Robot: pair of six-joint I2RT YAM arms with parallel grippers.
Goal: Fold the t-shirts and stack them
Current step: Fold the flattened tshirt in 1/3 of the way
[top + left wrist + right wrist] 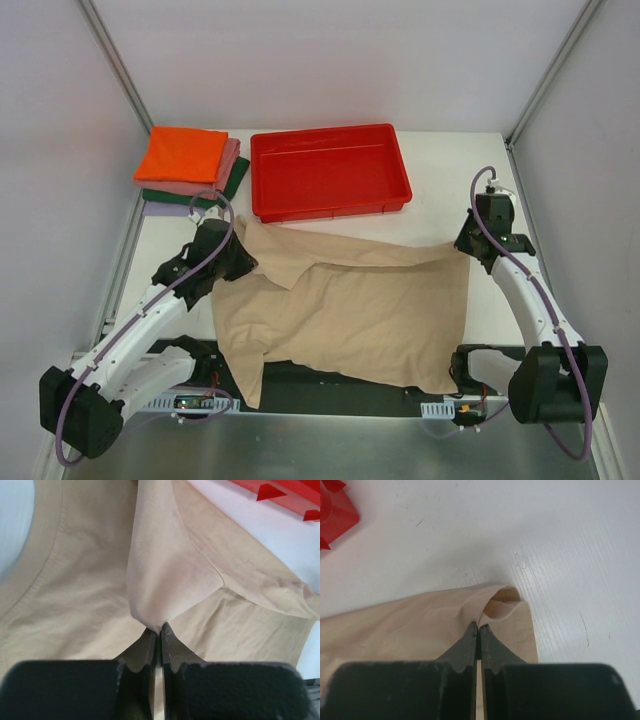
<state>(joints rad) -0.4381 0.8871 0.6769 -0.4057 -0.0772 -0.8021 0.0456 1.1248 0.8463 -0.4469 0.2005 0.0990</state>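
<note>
We hold left claw (159, 630) and right claw (479, 627) shut on the beige t-shirt (350, 310) edge nearest the red tray (325, 175), presumably for folding.

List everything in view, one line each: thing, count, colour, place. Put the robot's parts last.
beige t-shirt: one, beige, spread rumpled across the middle of the table
stacked t-shirts: four, orange over pink over dark green over lavender, folded, far left corner
tray: one, red, far centre, just beyond the beige t-shirt
table: one, white, under everything
left fingers: one pair, black, shut on a raised fold at the beige t-shirt's left side
right fingers: one pair, black, shut on its far right corner
</note>
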